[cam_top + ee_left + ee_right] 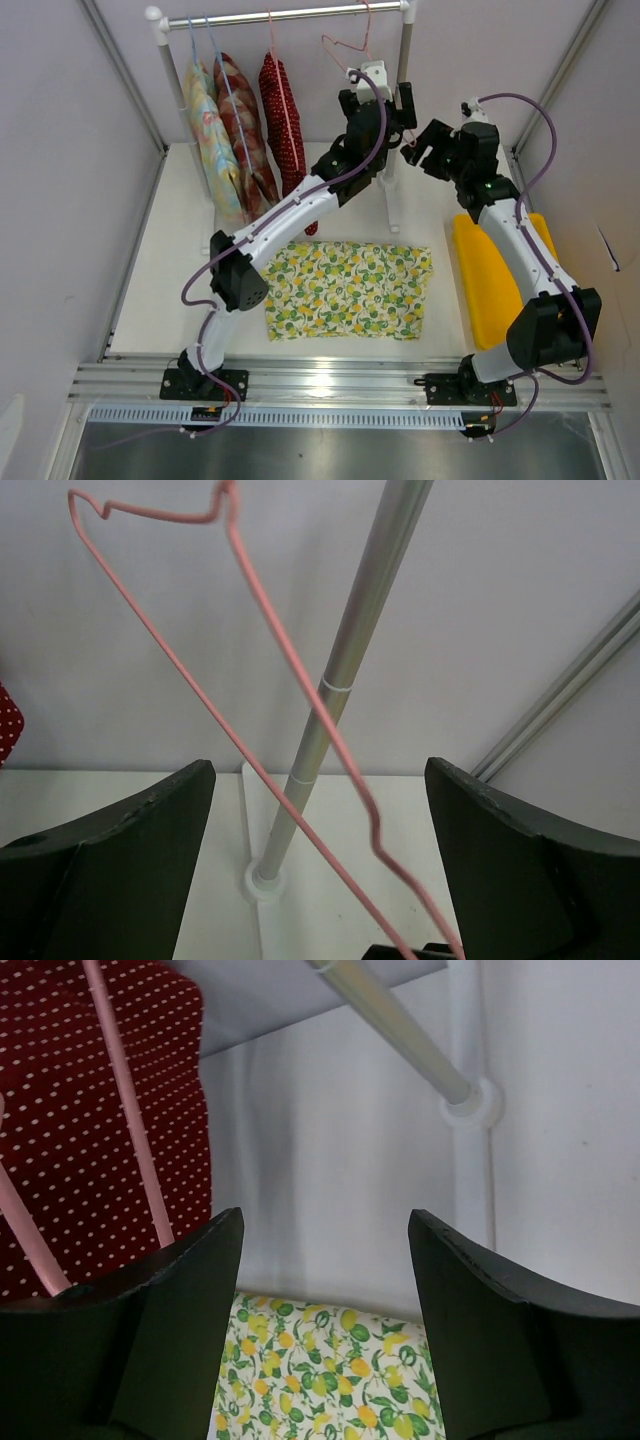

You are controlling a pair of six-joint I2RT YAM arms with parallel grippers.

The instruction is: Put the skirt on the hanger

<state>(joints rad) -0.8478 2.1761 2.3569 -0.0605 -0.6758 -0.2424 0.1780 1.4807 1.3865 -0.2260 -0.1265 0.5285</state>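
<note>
The skirt point(350, 290), white with lemons and green leaves, lies flat on the table between the two arms and also shows low in the right wrist view point(330, 1380). The pink wire hanger point(345, 52) hangs from the rail at the back right. My left gripper point(392, 103) is raised beside it and open. Two of the hanger's wires point(250, 610) run slanting through the wide gap between the fingers point(130, 860), touching neither. My right gripper point(415, 150) hovers just right of the rack's post, open and empty point(325, 1260). Pink wire point(130, 1110) crosses its view at the left.
The rail point(290, 14) carries a pastel floral garment point(205, 130), a red-patterned one point(245, 130) and a red white-dotted one point(285, 120). The rack's right post point(340, 680) stands just behind the left gripper. A yellow tray point(495, 280) lies at the right.
</note>
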